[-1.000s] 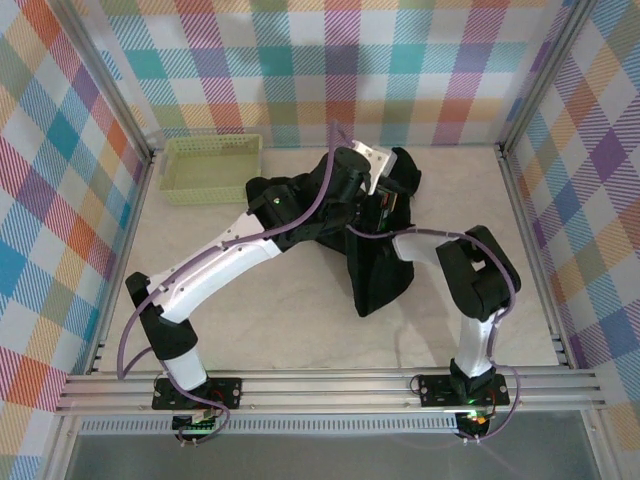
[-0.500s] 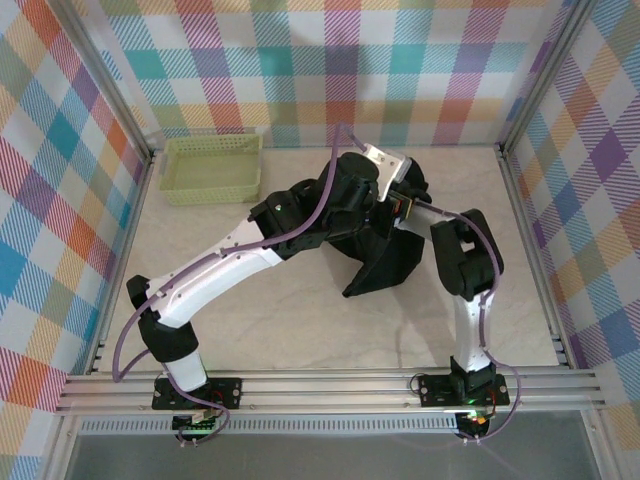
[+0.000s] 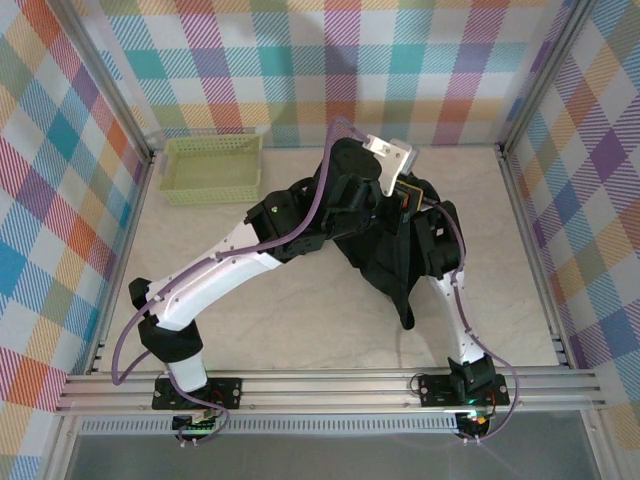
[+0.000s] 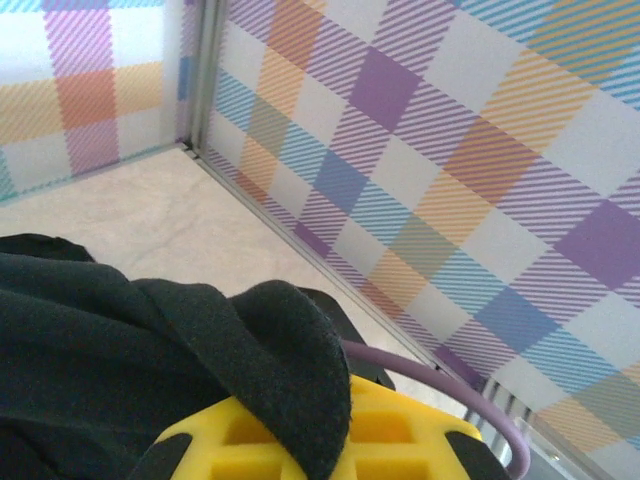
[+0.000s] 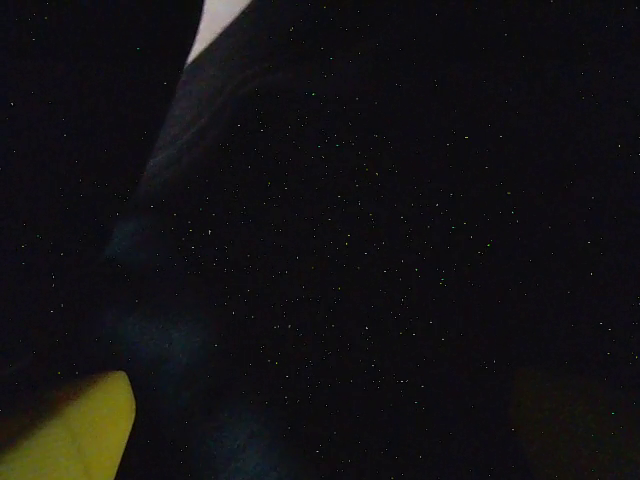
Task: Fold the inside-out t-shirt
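One black t-shirt (image 3: 395, 265), centre-right, partly lifted off the table (image 3: 290, 325). One green basket (image 3: 210, 168), upper left; left fingers (image 4: 390, 440) closed tight on t-shirt; right fingers (image 5: 70, 430) spread wide, buried in dark cloth, hold indiscernible.

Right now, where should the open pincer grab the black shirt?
Probably the shirt by the low folds around the open fingers, coming from the right. The left pincer holds the top up, so the cloth droops in folds near the right arm.
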Controlling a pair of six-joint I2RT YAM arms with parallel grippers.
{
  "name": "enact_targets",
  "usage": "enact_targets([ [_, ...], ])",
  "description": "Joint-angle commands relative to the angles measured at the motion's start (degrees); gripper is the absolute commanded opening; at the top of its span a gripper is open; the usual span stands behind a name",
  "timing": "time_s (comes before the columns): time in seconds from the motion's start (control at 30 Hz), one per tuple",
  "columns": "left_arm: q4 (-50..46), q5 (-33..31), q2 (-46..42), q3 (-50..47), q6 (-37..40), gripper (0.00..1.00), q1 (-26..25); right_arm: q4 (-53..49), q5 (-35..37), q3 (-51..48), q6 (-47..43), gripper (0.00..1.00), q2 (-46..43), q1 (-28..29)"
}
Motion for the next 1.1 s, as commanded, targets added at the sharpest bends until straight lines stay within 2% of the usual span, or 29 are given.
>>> enact_targets([
  [0.0, 1.68, -2.65, -0.02, 2.52, -0.59, 0.00, -0.92, -13.88, 2.63, 7.64, 2.34, 0.97, 5.17, 0.64],
  [0.17, 2.52, -3.48, -0.36, 3.14, -0.47, 0.00, -0.89, -21.78, 2.97, 19.33, 1.96, 0.97, 12.69, 1.31],
  [0.27, 2.32, -5.98, -0.62, 3.29, 0.12, 0.00, -0.76, -23.16, 2.50, 21.49, 1.69, 0.94, 14.60, 1.31],
  [0.33, 1.34, -8.16, -0.79, 3.27, 0.35, 0.00, -0.09, -23.23, 2.33, 21.03, 1.23, 0.88, 14.53, 1.31],
  [0.4, -0.28, -10.54, -1.04, 3.33, -0.19, 0.00, 1.59, -22.47, 1.52, 19.29, 0.13, 0.76, 13.32, 1.31],
  [0.5, -2.75, -13.19, -1.31, 3.16, -1.15, 0.00, 5.20, -15.77, 0.49, 8.28, -0.42, 0.52, 6.12, 1.31],
  [0.6, -4.66, -15.95, -1.45, 2.51, -2.23, 0.00, 10.21, -2.25, -1.73, -9.66, -0.75, 0.38, -4.68, 1.31],
  [0.83, -6.17, -15.28, 0.16, 1.60, -3.76, 0.00, 22.67, 13.39, -8.23, -32.25, -2.05, 0.03, -20.12, 1.39],
  [0.87, -6.59, -15.40, 0.91, 1.96, -3.87, 0.00, 24.16, 15.12, -8.53, -35.09, -2.25, 0.00, -22.15, 1.53],
  [1.07, -12.18, -14.92, 10.13, 6.50, -5.32, 0.02, 31.21, 25.88, -12.48, -49.40, -6.17, 0.00, -34.44, 2.65],
])
